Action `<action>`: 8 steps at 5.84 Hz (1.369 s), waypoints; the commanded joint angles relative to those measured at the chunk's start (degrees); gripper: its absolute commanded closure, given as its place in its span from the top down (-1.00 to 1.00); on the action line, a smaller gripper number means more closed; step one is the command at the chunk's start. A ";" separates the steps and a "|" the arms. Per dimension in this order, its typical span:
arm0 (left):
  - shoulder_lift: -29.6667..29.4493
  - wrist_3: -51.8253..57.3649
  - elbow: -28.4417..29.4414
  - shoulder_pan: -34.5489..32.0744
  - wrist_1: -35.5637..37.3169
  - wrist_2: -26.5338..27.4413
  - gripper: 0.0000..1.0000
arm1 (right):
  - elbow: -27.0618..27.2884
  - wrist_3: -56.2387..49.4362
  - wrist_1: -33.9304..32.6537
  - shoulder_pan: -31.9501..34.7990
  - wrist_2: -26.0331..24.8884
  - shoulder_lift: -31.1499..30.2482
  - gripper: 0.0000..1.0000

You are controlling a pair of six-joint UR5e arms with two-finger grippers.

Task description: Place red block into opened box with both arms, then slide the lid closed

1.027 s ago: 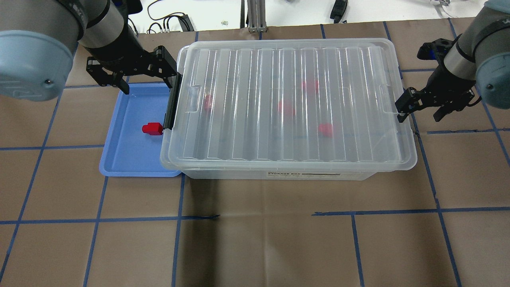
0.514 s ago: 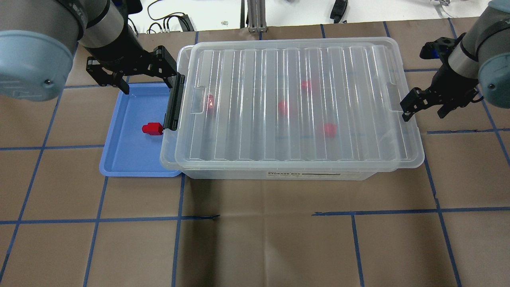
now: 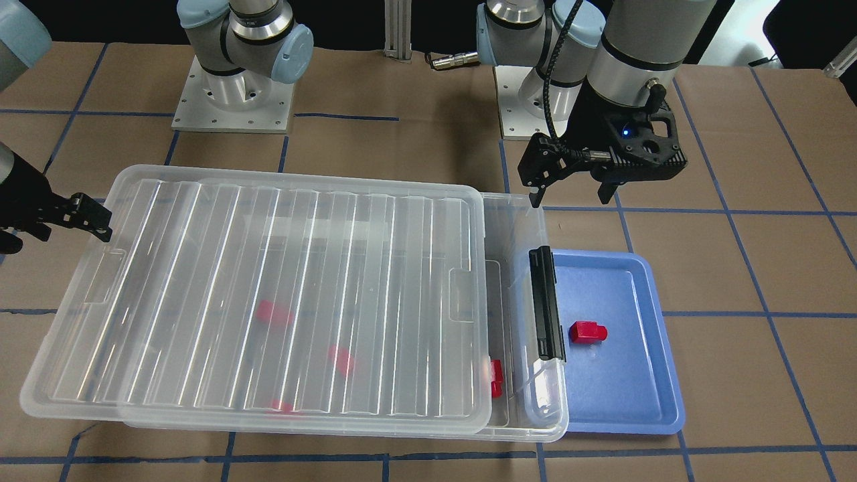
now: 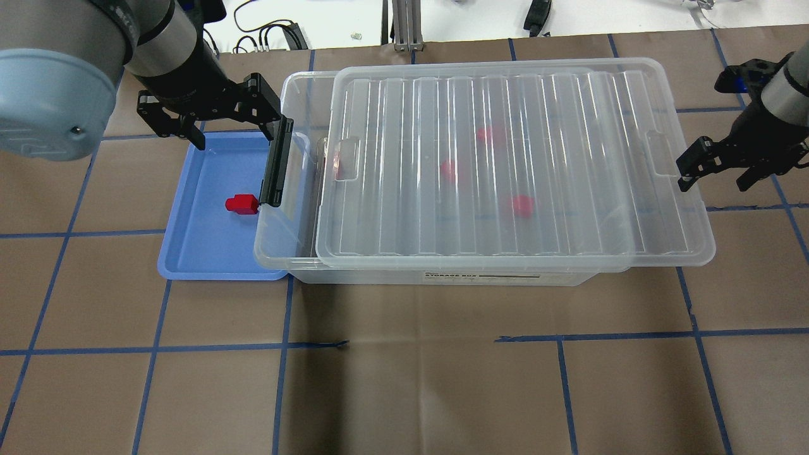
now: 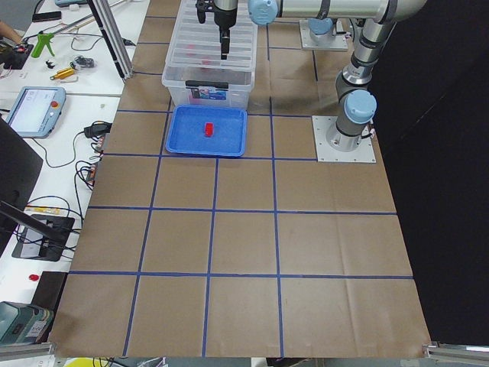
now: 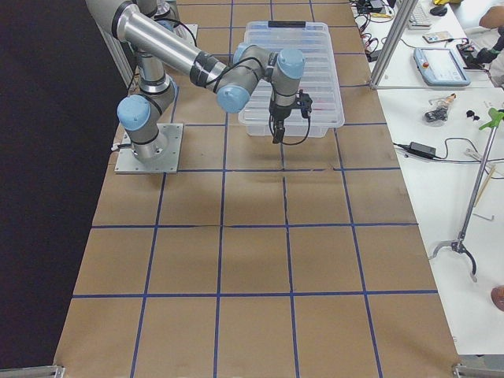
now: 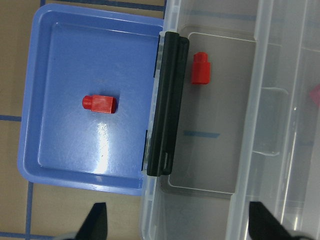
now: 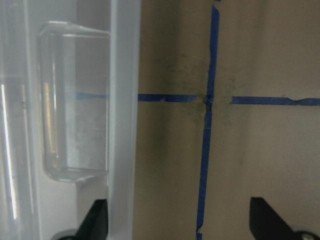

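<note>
We note red block (image 4: pixel 241 204) lying in blue tray (image 4: pixel 189 253), beside box (image 4: pixel 278 240); lid (image 4: pixel 569 158) overhangs toward desk's (image 4: pixel 404 379) right edge; left gripper (image 4: pixel 235 136) spread, empty; right gripper (image 4: pixel 713 183) spread at lid's rim.

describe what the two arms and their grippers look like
Both arms are silver-grey metal tubes, the left arm and right arm alike, with rounded light-blue joint caps. Each ends in a black two-finger gripper: left gripper, right gripper. A black cable runs down the left wrist, and a small blue light glows on its gripper.
</note>
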 commanded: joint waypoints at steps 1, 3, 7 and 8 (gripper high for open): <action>0.04 0.00 -0.01 0.00 0.00 0.00 0.97 | -0.11 -0.04 0.00 -3.09 -0.41 0.00 1.00; -0.05 0.09 -0.01 0.00 0.00 0.00 0.97 | -0.55 -0.82 0.00 -6.33 -3.13 -0.09 1.00; 0.13 36.02 -1.15 4.03 0.09 -2.27 0.97 | -0.63 -10.56 -2.82 -8.54 -3.93 0.00 1.00; 0.04 46.04 -1.32 5.00 0.09 -2.89 0.97 | -1.85 -12.76 -2.82 -9.50 -3.93 0.17 1.00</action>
